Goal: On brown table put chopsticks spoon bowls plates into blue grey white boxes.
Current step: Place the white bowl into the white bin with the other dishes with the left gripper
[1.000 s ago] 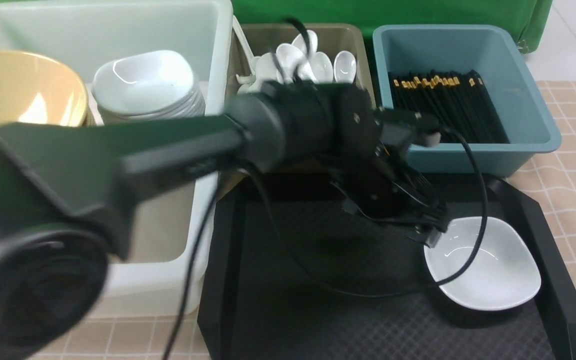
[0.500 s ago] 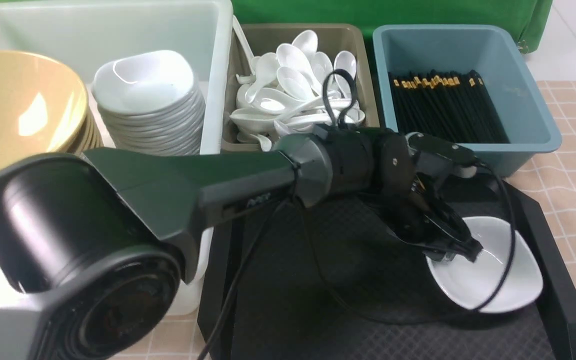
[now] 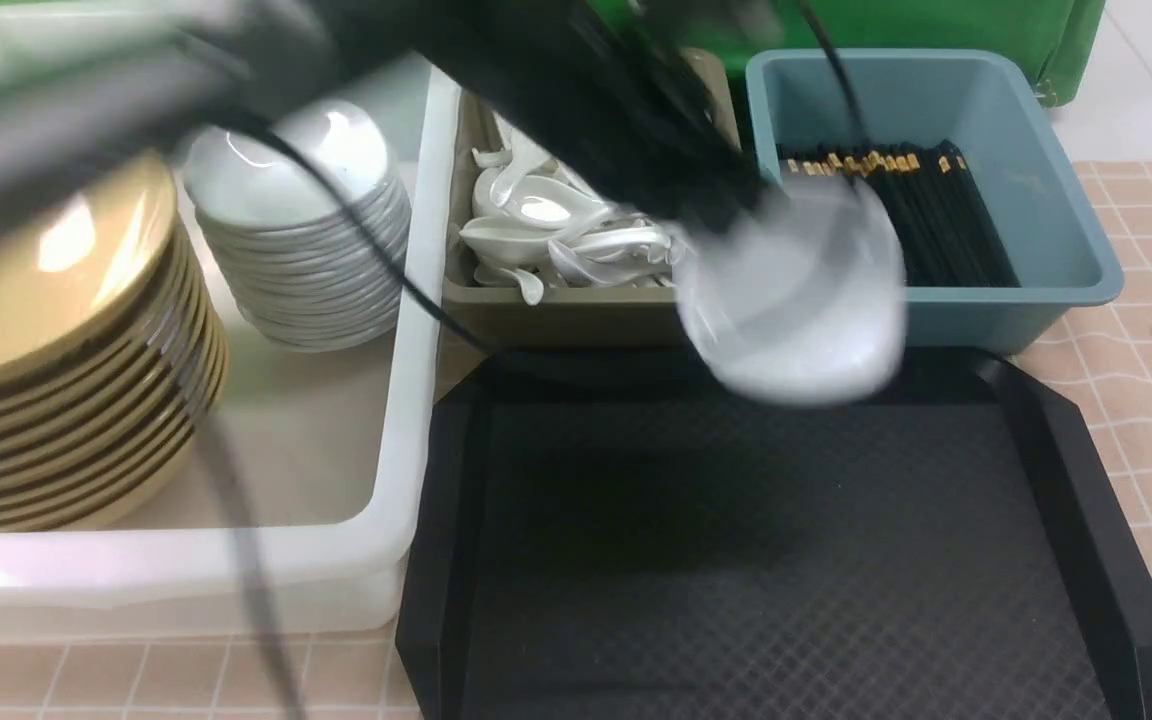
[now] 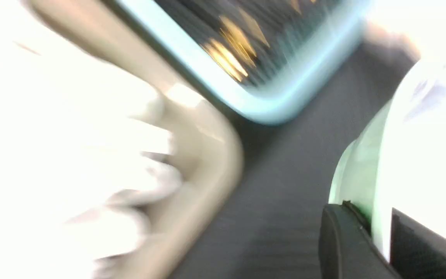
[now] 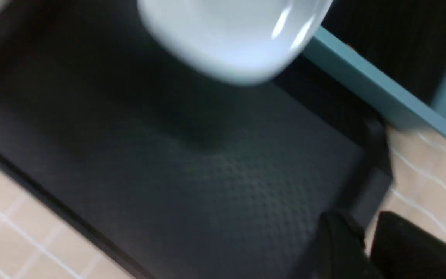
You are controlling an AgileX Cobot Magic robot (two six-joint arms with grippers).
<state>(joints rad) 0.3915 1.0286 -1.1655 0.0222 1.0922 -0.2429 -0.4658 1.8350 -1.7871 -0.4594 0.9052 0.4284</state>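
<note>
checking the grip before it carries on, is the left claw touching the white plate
Touching. The left wrist view shows the plate's rim pinched between the left claw's two fingers, no gap.

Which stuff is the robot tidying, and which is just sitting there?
Job things: small glossy white dish in the left gripper; white dish stack; mustard-yellow bowl stack; white ceramic spoons; black gold-banded chopsticks; translucent white box; olive-grey box; teal-blue box.
Just there: black textured tray; green cloth backdrop.
</note>
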